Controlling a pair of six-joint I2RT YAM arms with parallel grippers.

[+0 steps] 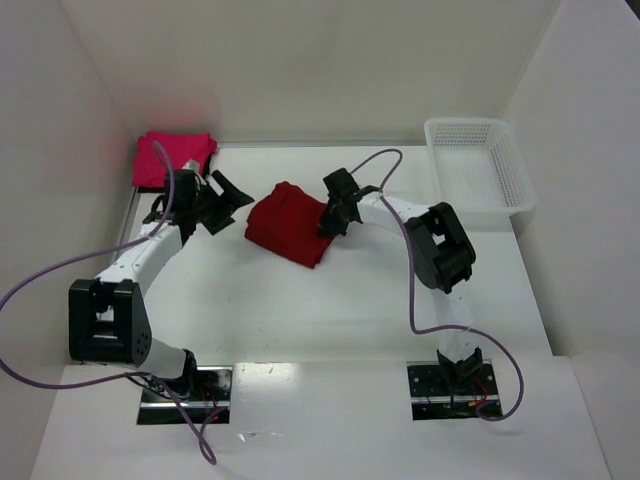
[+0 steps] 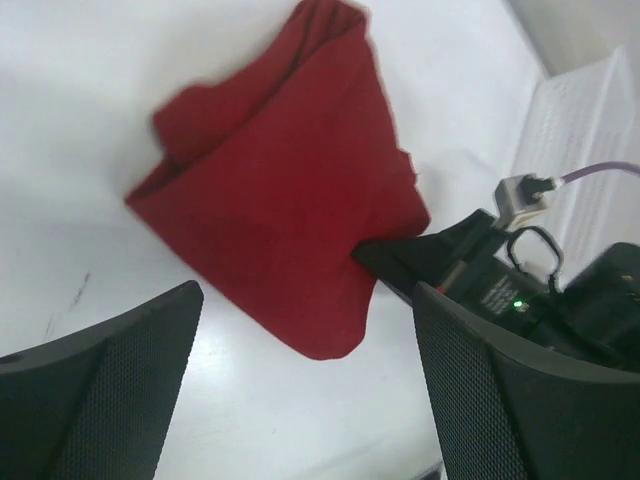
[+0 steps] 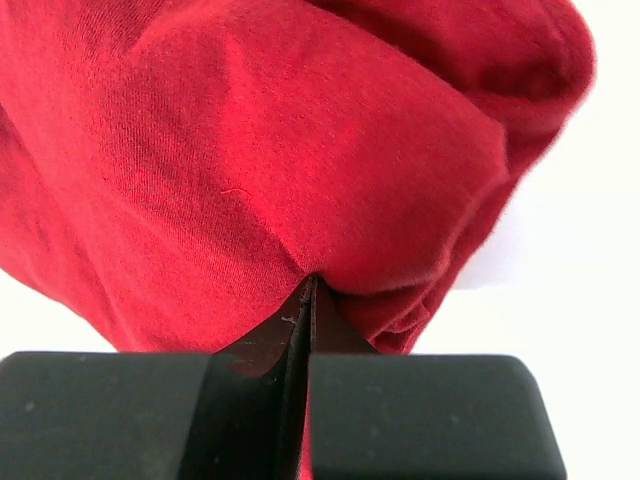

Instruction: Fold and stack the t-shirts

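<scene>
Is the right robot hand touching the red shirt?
Touching. The right wrist view shows the right gripper shut, its tips buried in a fold of the dark red t-shirt, with no gap between.

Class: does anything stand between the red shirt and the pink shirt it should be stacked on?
Yes. The open left end effector sits directly between the red shirt and the pink shirt in the far left corner.
</scene>
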